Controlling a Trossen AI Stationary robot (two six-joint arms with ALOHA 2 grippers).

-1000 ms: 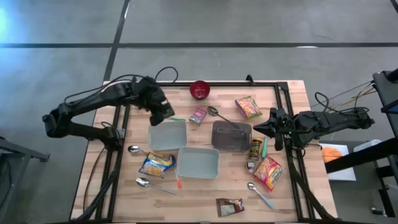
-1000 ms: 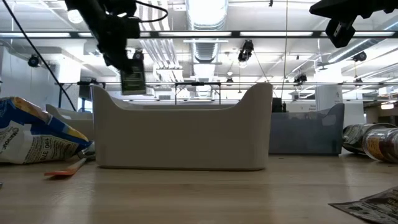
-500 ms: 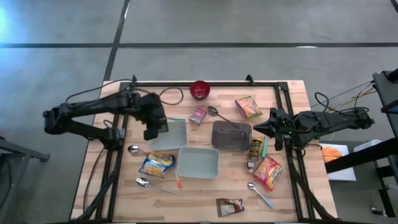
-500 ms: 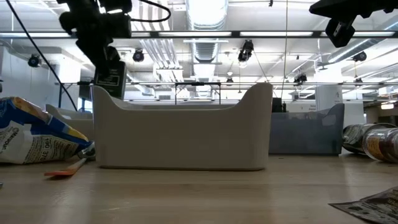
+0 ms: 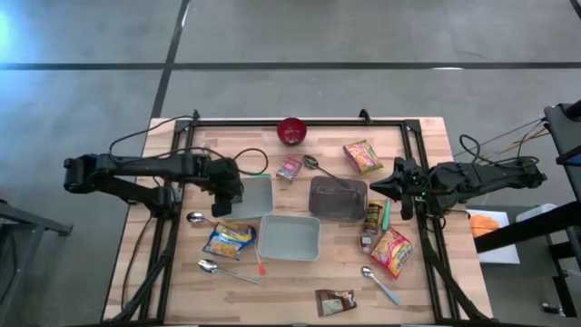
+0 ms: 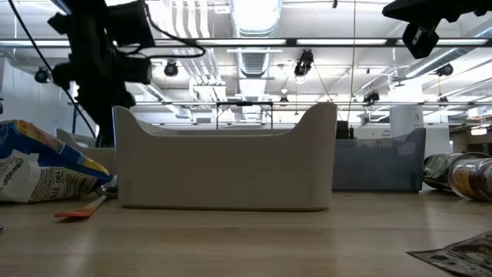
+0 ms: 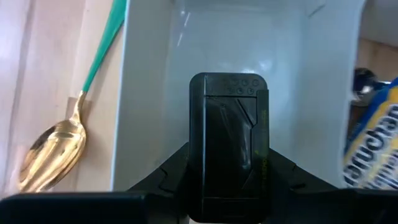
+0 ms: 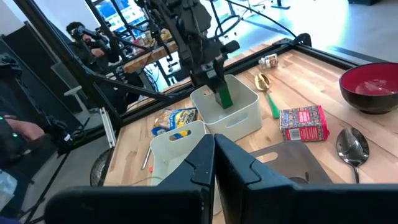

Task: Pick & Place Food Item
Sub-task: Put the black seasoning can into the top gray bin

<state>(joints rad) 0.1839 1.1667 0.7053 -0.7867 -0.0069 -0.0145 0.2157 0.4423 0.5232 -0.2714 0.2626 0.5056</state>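
Left wrist view shows my left claw (image 7: 229, 186) gripping a dark green packet (image 7: 229, 146) down inside the white bin (image 7: 149, 93). My right claw (image 5: 377, 190) waits pinched shut, holding nothing, at the table's (image 5: 418, 282) right edge.

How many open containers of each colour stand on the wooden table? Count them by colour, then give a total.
White plastic rectangular bins: 2
Dark grey rectangular bin: 1
Red round bowl: 1
Total: 4
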